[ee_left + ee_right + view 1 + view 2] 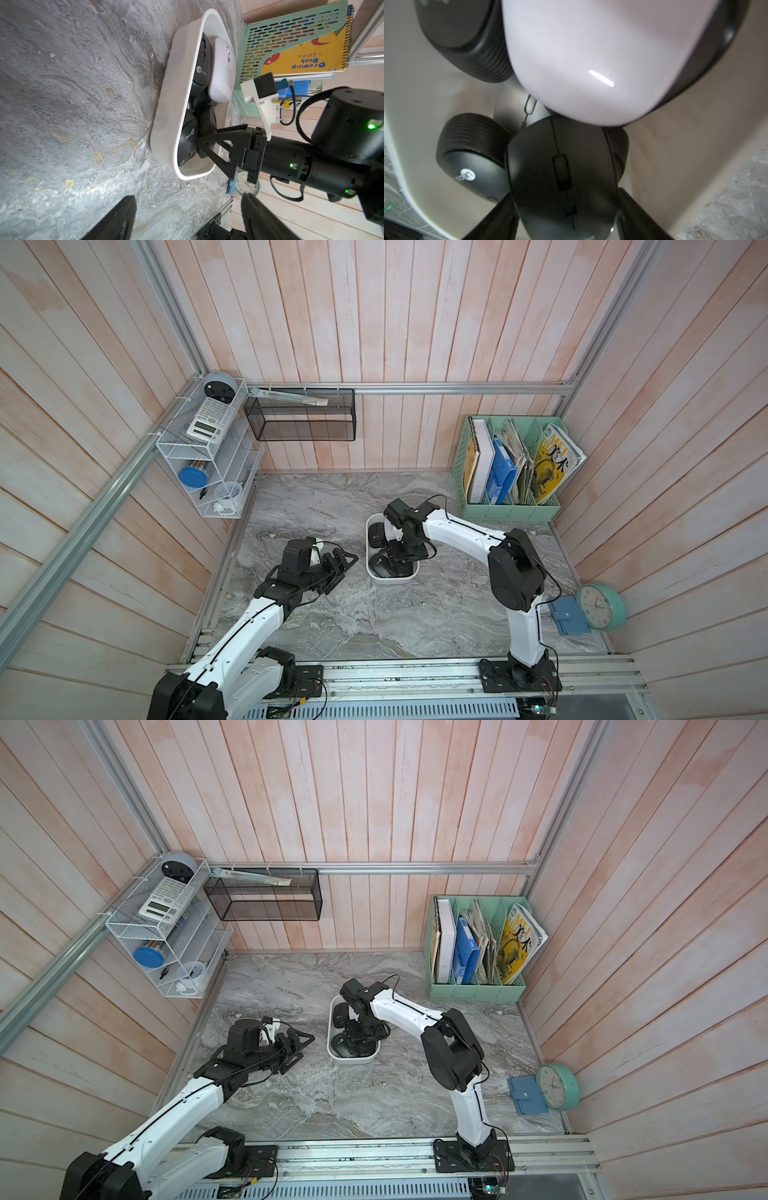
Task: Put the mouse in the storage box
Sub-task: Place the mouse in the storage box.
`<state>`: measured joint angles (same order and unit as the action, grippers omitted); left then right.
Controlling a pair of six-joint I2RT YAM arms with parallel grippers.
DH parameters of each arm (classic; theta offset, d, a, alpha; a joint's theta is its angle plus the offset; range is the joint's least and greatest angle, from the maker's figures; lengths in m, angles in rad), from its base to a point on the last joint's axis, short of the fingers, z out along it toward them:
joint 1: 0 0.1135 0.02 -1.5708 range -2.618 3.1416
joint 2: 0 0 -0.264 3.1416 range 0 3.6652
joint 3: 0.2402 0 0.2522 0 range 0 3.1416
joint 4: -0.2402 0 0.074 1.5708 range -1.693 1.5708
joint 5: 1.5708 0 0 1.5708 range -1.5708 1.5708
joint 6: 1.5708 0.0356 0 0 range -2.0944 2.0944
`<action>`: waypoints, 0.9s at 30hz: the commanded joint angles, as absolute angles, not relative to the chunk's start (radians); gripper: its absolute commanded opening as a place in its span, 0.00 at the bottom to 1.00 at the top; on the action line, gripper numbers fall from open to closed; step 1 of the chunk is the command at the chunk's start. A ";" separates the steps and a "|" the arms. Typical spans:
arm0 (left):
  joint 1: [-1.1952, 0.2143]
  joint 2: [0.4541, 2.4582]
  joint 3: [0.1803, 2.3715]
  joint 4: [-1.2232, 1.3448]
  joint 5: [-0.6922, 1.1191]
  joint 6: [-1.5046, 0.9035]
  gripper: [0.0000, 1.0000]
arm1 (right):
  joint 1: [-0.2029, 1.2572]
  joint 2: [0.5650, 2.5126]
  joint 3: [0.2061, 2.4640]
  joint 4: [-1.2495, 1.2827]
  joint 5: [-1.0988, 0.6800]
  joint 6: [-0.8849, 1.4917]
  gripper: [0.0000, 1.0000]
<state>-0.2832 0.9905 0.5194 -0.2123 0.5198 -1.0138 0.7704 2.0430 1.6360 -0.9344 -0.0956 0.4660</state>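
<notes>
Mouse (562, 176) lies in the storage box (425, 99), flanked by the right pincer (564, 195), grip or release unclear

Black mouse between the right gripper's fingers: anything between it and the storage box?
Nothing blocks it: the black mouse at the right gripper is already inside the storage box walls. The box is crowded, though: a white mouse sits just ahead of it and a black Lecoo mouse lies beside it.

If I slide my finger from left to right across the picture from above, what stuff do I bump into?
white wire rack → black mesh basket → storage box → mint-green file organizer → teal clock
</notes>
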 commanded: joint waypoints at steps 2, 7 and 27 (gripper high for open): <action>-0.278 0.994 0.505 -0.196 0.531 -1.003 0.85 | 0.770 2.046 1.620 -0.970 -0.054 0.457 0.77; -0.279 0.996 0.505 -0.194 0.529 -1.006 0.85 | 0.770 2.008 1.610 -0.967 -0.037 0.460 0.78; -0.278 0.996 0.700 -0.497 0.362 -0.819 0.86 | 0.755 1.829 1.625 -0.987 0.060 0.451 0.81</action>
